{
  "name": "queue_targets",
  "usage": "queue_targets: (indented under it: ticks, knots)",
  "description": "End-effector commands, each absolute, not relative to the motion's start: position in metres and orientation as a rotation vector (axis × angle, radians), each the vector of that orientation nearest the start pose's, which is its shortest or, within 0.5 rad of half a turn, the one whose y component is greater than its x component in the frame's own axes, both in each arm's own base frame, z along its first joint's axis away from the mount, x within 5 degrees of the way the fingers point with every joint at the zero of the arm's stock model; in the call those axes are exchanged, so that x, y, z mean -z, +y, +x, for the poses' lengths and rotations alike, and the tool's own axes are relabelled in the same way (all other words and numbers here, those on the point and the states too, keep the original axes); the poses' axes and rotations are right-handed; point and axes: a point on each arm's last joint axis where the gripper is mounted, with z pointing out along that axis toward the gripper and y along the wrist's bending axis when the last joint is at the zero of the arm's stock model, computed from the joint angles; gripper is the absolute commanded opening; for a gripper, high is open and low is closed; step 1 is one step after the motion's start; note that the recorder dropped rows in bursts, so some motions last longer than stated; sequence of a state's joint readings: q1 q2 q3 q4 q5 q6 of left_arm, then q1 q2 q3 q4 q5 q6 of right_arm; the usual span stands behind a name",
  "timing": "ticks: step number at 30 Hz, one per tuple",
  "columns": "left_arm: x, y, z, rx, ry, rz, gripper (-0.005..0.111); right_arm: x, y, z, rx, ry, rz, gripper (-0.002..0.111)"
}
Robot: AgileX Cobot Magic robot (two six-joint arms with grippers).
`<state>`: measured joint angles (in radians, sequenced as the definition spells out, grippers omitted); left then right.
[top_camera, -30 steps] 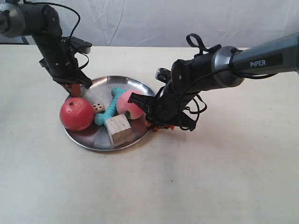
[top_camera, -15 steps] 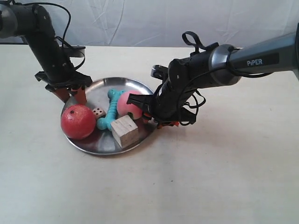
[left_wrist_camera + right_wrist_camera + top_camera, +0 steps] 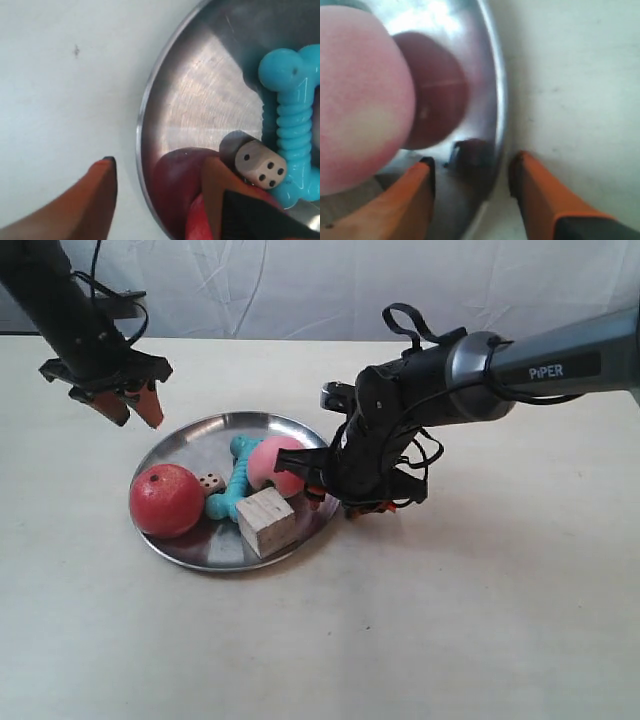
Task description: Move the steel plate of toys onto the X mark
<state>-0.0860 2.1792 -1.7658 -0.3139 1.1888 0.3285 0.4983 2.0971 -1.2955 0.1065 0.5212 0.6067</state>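
Observation:
The steel plate (image 3: pixel 190 445) lies left of the table's centre. It carries a red apple (image 3: pixel 165 500), a white die (image 3: pixel 210 481), a turquoise bone (image 3: pixel 235 480), a pink peach (image 3: pixel 272 462) and a wooden cube (image 3: pixel 265 521). My left gripper (image 3: pixel 133 412) hangs open above the table, off the plate's far left rim. Its view shows the plate (image 3: pixel 200 100), die (image 3: pixel 260 162), bone (image 3: pixel 295 125) and a tiny dark cross (image 3: pixel 76 50) on the bare table beside the plate. My right gripper (image 3: pixel 472 162) is open, straddling the plate's right rim (image 3: pixel 497 100) beside the peach (image 3: pixel 355 100).
The cream table (image 3: pixel 450 620) stretches wide in front and to the right of the plate. A white cloth backdrop (image 3: pixel 300 280) closes the far side. The right arm's cables (image 3: pixel 410 325) loop above its wrist.
My left gripper has let go of the plate's far left rim and risen up and away to the left. The right gripper stays at the right rim, and the plate has settled slightly.

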Motion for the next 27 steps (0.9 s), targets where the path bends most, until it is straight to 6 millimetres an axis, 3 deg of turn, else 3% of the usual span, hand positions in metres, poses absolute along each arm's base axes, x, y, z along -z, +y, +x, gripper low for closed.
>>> queue_targets:
  ticks: [1,4,7,12,13,14,15,16,18,20,21,24,27]
  knots:
    - [-0.220,-0.045,0.437,0.403,2.911,0.394,0.029,-0.132,0.171,0.359,-0.129,2.868,0.261,0.048]
    - [-0.250,-0.033,0.431,0.408,2.827,0.398,0.005,-0.161,0.158,0.362,-0.092,2.793,0.213,0.030]
    - [-0.290,-0.024,0.417,0.446,2.725,0.410,0.000,-0.195,0.146,0.360,0.002,2.701,0.110,0.000]
    - [-0.356,-0.014,0.383,0.433,2.562,0.417,0.000,-0.255,0.133,0.343,0.015,2.587,0.072,0.000]
    - [-0.386,-0.010,0.363,0.394,2.489,0.415,0.000,-0.282,0.125,0.329,0.009,2.549,0.064,0.000]
    - [-0.401,-0.009,0.351,0.374,2.447,0.417,0.000,-0.294,0.122,0.319,-0.006,2.520,0.055,0.000]
    - [-0.430,-0.010,0.321,0.336,2.366,0.436,0.000,-0.316,0.115,0.297,-0.057,2.443,0.049,0.000]
    - [-0.438,-0.011,0.307,0.318,2.333,0.445,0.000,-0.328,0.110,0.282,-0.094,2.392,0.037,0.000]
    - [-0.467,-0.019,0.253,0.300,2.177,0.461,0.000,-0.355,0.097,0.230,-0.181,2.253,-0.032,0.000]
    - [-0.485,-0.032,0.190,0.339,1.946,0.488,0.000,-0.365,0.076,0.172,-0.244,2.154,-0.087,0.000]
    - [-0.483,-0.039,0.150,0.377,1.818,0.509,0.000,-0.365,0.064,0.145,-0.281,2.108,-0.100,0.000]
    - [-0.451,-0.048,0.085,0.372,1.672,0.548,0.000,-0.357,0.035,0.093,-0.359,2.014,-0.077,0.000]
    - [-0.409,-0.044,0.057,0.267,1.667,0.529,0.000,-0.346,0.018,0.067,-0.379,1.963,-0.061,0.000]
